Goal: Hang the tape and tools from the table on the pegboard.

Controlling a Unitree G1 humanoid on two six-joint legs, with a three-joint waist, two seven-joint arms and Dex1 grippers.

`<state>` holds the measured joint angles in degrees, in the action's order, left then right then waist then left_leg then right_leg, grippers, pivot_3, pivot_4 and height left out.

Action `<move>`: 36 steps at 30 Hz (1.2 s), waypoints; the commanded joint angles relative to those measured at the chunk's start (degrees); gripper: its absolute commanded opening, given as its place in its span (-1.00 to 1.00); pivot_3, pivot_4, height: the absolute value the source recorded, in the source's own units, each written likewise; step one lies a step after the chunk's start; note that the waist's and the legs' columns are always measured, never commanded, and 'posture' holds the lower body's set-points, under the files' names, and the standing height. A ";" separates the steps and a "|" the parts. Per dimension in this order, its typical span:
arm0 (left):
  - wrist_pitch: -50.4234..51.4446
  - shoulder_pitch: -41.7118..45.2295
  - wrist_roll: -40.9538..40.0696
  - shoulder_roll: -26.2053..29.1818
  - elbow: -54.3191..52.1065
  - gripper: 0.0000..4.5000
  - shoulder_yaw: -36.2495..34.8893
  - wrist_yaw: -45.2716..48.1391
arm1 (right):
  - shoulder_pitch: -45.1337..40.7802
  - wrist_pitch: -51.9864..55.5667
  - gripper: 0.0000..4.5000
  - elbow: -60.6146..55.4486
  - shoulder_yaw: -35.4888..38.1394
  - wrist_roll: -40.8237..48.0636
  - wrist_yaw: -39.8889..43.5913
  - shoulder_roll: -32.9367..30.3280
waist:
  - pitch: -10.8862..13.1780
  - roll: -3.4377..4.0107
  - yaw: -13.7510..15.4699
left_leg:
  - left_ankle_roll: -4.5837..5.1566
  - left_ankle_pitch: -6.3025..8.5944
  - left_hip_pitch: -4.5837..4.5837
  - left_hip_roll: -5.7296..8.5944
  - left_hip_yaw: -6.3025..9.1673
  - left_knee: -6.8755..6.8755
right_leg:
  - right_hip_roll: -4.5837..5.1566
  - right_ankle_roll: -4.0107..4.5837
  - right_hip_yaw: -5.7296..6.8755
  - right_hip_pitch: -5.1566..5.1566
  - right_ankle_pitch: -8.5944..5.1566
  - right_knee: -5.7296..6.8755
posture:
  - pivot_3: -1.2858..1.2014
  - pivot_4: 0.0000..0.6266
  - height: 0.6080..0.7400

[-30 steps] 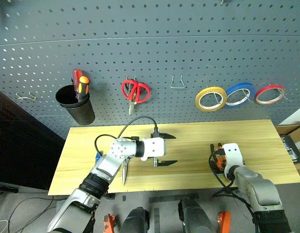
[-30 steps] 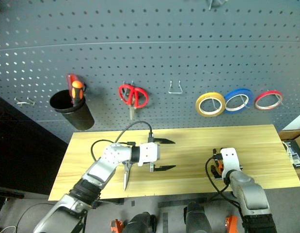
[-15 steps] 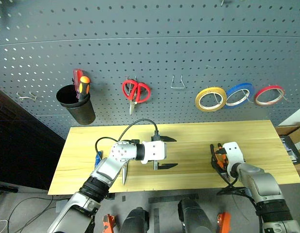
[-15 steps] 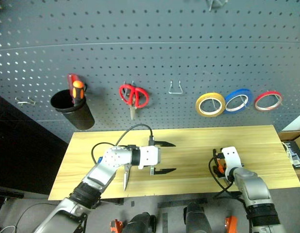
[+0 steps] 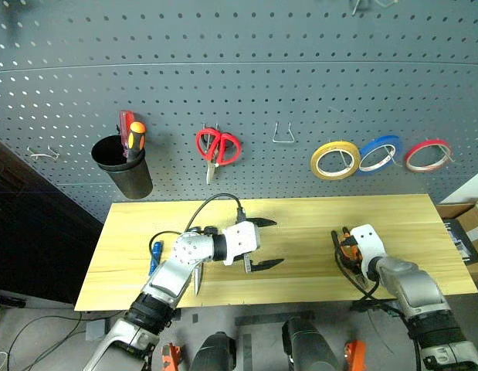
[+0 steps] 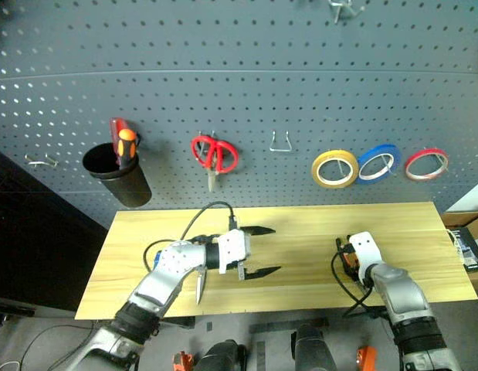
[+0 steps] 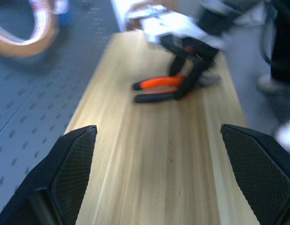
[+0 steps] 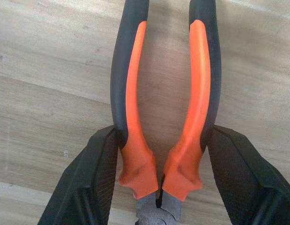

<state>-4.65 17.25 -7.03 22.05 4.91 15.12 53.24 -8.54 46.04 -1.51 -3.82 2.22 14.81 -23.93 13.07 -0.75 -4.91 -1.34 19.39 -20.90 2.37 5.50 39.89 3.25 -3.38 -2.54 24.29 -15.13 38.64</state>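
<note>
The orange-and-black pliers (image 8: 135, 117) lie on the table (image 5: 316, 212) near its front right. My right gripper (image 8: 163, 136) reaches down over them, its fingers (image 8: 95, 183) pressed against the outer sides of both handles, shut on them. Over the table's middle, my left gripper (image 5: 274, 243) hangs open and empty, pointing right toward the pliers (image 7: 159, 89). The dark blue scissors lie under my left forearm, with only the blade (image 5: 195, 280) showing. The blue screwdriver (image 5: 154, 257) lies beside them. The red tape (image 5: 428, 154) hangs at the far right of the pegboard (image 5: 239, 69).
On the pegboard hang a yellow tape ring (image 5: 335, 158), a blue tape ring (image 5: 380, 152), red scissors (image 5: 217, 145) and a black cup (image 5: 123, 166) holding red and orange screwdrivers. Bare hooks sit at the centre (image 5: 282, 133) and far left (image 5: 39, 154). A cardboard box (image 5: 462, 220) stands right of the table.
My left wrist has rolled a little, with its fingers still wide apart. The right gripper stays down over the pliers. The whole view has shifted slightly.
</note>
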 commanded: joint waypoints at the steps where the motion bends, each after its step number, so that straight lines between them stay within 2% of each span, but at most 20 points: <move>1: 7.26 -3.91 -6.34 0.91 -7.33 1.00 -5.11 -2.04 | 2.39 -0.46 0.17 -15.44 -1.76 -3.23 -4.75 2.63 | -0.01 0.02 -0.05 | 0.00 0.00 0.00 0.00 0.00 -0.01 | -0.01 0.00 0.00 0.02 0.00 0.02 | -0.03 -0.35 1.00; 4: 13.17 -6.04 -10.54 -0.44 -11.57 1.00 -9.96 -6.90 | 4.72 -0.16 0.17 -28.01 -3.65 -5.63 -8.19 5.72 | 0.00 0.04 0.28 | -0.01 0.00 -0.01 0.05 0.00 0.03 | 0.01 0.00 0.00 0.01 0.00 0.02 | -0.02 -0.37 1.00; 7: 11.26 -7.68 -10.43 -1.12 -13.44 1.00 -12.70 -9.76 | 6.21 -1.95 0.17 -37.46 -6.42 -8.71 -11.06 8.27 | -0.03 0.05 0.71 | -0.06 -0.02 -0.02 0.04 0.11 0.04 | 0.00 0.00 0.06 -0.01 0.00 0.02 | -0.02 -0.38 1.00; 10: 8.82 -9.05 -10.70 -2.03 -13.75 1.00 -14.62 -11.28 | 3.93 -4.44 0.16 -42.49 -10.31 -12.33 -14.26 11.29 | -0.10 0.02 1.31 | -0.12 -0.04 0.00 0.05 0.13 0.02 | -0.02 0.00 0.10 -0.01 0.00 -0.02 | -0.02 -0.39 1.00; 13: 7.33 -9.71 -10.86 -2.48 -13.74 1.00 -14.93 -11.26 | -1.62 -6.78 0.16 -42.57 -13.13 -15.50 -15.79 13.38 | -0.12 0.00 1.43 | -0.14 -0.04 0.00 0.08 0.10 0.03 | -0.02 0.00 0.08 0.00 0.00 -0.05 | -0.02 -0.40 1.00; 16: 6.86 -10.46 -11.04 -2.16 -14.26 1.00 -13.92 -9.91 | -9.67 -10.12 0.16 -39.22 -14.51 -17.59 -16.04 15.06 | -0.12 0.00 1.48 | -0.18 -0.06 0.01 0.07 0.10 0.02 | -0.04 0.05 0.09 0.02 0.03 -0.04 | -0.02 -0.40 1.00; 23: 5.85 -11.20 -10.70 -2.24 -15.31 1.00 -12.00 -8.40 | -28.63 -17.80 0.16 -24.56 -10.96 -16.40 -15.90 19.69 | -0.15 -0.03 1.42 | -0.19 -0.07 -0.01 0.06 0.10 -0.05 | -0.07 0.09 0.14 0.06 0.05 -0.07 | 0.00 -0.43 1.00; 31: 5.76 -9.34 -10.07 -3.54 -15.08 1.00 -10.88 -10.11 | -35.82 -32.69 0.16 -6.05 -5.21 -13.80 -15.87 19.04 | -0.17 -0.05 1.69 | -0.18 -0.06 -0.04 0.10 0.05 -0.08 | -0.07 0.09 0.16 0.08 0.05 -0.12 | 0.01 -0.43 1.00; 36: 5.55 -8.47 -9.59 -3.82 -14.42 1.00 -10.49 -10.56 | -34.28 -44.64 0.16 5.44 -4.35 -14.35 -17.12 17.19 | -0.17 -0.05 1.58 | -0.18 -0.06 -0.04 0.07 0.02 -0.12 | -0.08 0.09 0.16 0.14 0.05 -0.06 | 0.02 -0.42 1.00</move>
<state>2.02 8.23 -16.59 18.50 -8.43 4.40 43.02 -42.73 6.02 2.89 -9.57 -12.23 -1.35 -6.57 12.90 -0.80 -3.33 -1.52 19.33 -20.93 2.44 5.49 39.75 3.17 -3.29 -2.39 24.44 -15.08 38.58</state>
